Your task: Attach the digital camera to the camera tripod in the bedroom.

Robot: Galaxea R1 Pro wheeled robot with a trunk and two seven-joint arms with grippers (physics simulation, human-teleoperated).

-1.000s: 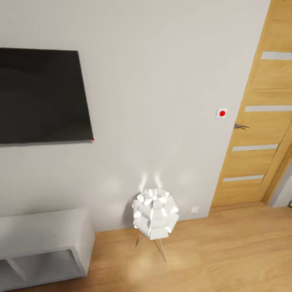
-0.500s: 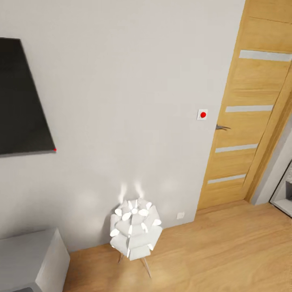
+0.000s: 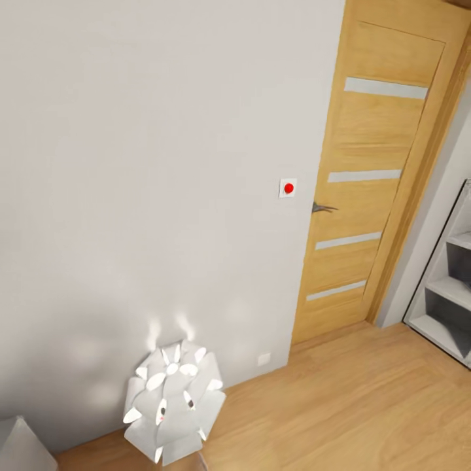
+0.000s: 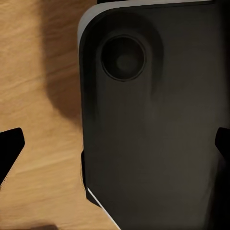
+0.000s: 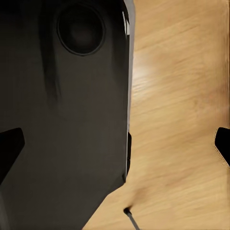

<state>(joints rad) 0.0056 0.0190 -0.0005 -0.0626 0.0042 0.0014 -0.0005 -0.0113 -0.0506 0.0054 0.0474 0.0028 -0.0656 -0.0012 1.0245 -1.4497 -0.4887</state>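
- While the digital camera and the camera tripod are nowhere among the things the head view takes in, the step in hand is, as I judge it, travel toward the bedroom, so the work now is steering, not grasping
- Ahead of the robot stand a pale wall [image 3: 163,163], a wooden door [image 3: 366,190] with its handle [image 3: 322,208] and a switch plate with a red dot [image 3: 288,188] just beside the frame; a lit white floor lamp [image 3: 171,409] sits low against the wall, and a grey shelf unit [image 3: 448,288] lies past the door
- Left hand [image 4: 115,148]: both dark fingertips [image 4: 9,148] sit wide apart with nothing between them; beyond the hand lie the robot's dark base [image 4: 148,124] and the wood floor [image 4: 38,72]
- Right hand [image 5: 115,148]: likewise spread wide and holding nothing, its fingertips [image 5: 10,143] apart, above the same base and floor
- To do this well, keep both arms tucked as they are, give the lamp a wide berth, and turn until the doorway or the tripod comes into sight before committing to a heading
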